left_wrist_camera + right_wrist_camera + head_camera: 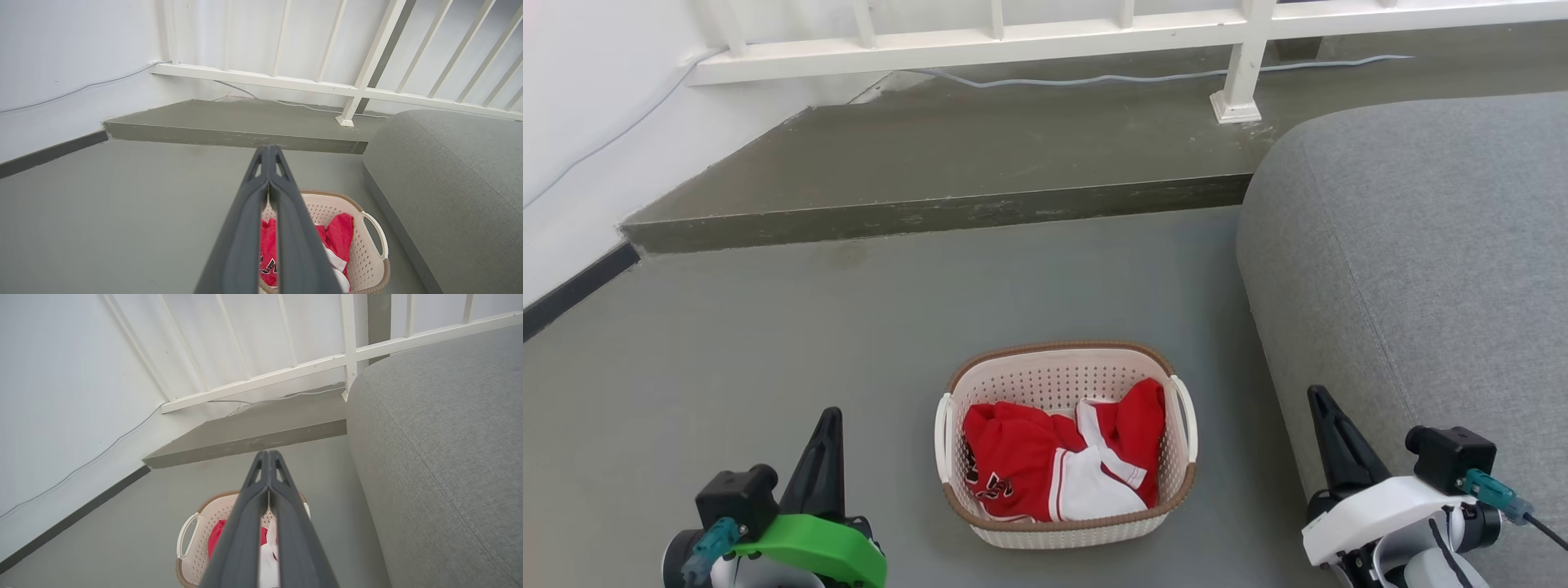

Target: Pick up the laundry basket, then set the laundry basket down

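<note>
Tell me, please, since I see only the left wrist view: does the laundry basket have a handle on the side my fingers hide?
Observer: Yes, the head view shows a white loop handle on the laundry basket's left side.
Operator: Where is the right gripper?
Observer: The right gripper hangs right of the basket, apart from it, beside the grey sofa.
Operator: Is it open?
Observer: No, the right wrist view shows its fingertips meeting, holding nothing.
</note>
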Available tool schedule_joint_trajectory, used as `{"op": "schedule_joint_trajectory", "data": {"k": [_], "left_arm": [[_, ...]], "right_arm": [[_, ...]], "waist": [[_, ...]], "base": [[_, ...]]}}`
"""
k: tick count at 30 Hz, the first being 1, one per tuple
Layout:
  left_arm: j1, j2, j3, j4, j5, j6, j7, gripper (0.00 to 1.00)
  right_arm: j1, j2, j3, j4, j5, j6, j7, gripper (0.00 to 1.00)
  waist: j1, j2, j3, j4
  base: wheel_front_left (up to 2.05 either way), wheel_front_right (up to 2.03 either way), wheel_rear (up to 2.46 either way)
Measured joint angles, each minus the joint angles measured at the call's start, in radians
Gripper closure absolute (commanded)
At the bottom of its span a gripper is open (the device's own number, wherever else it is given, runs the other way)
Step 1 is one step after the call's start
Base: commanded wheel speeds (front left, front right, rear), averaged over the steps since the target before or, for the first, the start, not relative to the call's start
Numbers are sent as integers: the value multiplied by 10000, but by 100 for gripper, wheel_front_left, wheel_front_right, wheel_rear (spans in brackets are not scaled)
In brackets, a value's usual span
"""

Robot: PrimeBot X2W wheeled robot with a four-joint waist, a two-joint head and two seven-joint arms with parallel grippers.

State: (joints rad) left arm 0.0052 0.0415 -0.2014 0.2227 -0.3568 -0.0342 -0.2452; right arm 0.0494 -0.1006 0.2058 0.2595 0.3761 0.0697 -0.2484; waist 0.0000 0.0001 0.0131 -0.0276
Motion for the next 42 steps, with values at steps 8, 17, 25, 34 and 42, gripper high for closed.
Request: {"op": "schedule_joint_trajectory", "data": {"k": [8, 17, 25, 34, 42], "left_arm": [[0, -2, 104, -23, -1112, -50, 244, 100], [0, -4, 349, -23, -2353, -107, 523, 100], [-1, -6, 523, -15, -3214, -188, 780, 100], [-6, -4, 734, 6, -4236, -274, 1091, 100], [-13, 2, 940, 65, -5129, -349, 1312, 100]], "right_arm": [[-2, 48, -190, -19, 1095, 4, 221, 100], [-12, 84, -458, -36, 2274, 36, 522, 100], [-49, 128, -713, -38, 3127, 94, 788, 100], [-139, 169, -970, -36, 4138, 113, 1089, 100], [-221, 196, -1191, -31, 5014, 142, 1319, 100]], "waist": [[0, 0, -7, 24], [1, 0, -14, 47], [1, 0, -20, 67], [1, 0, -28, 90], [1, 0, -35, 109]], "base": [[0, 0, 0], [0, 0, 0], [0, 0, 0], [0, 0, 0], [0, 0, 0]]}}
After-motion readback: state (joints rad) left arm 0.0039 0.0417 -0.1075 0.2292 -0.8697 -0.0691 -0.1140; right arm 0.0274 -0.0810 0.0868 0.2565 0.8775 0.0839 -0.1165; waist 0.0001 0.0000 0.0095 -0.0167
